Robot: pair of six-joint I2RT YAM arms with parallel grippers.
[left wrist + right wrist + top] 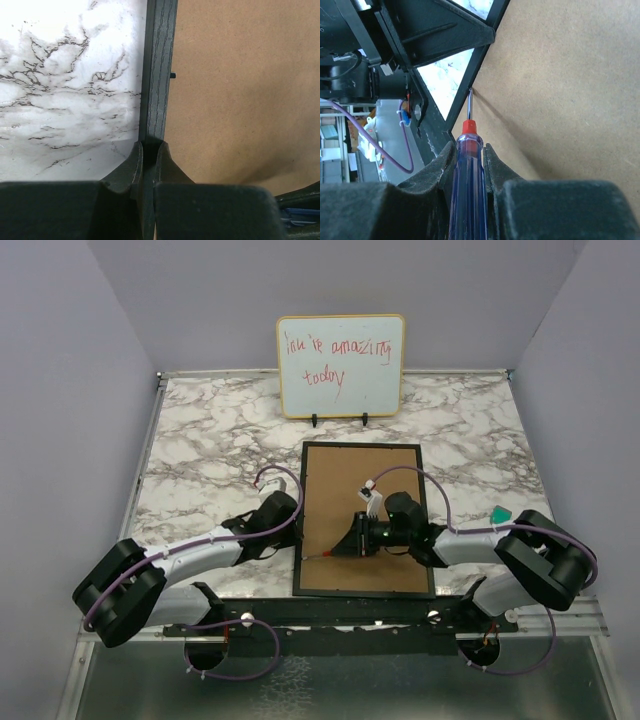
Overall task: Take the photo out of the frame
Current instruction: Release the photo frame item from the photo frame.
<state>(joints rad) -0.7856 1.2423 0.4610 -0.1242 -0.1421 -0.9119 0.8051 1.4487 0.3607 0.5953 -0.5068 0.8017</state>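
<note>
One screwdriver [468, 170] tip against the frame [340, 480]

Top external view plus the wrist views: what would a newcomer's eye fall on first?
The black frame lying face down on the marble table, brown back up, draws the eye first. The right pincer grips a blue-handled screwdriver with its tip at the seam along the frame's edge, while the left pincer clamps the frame's left rim. Behind stands a whiteboard with red handwriting.
</note>
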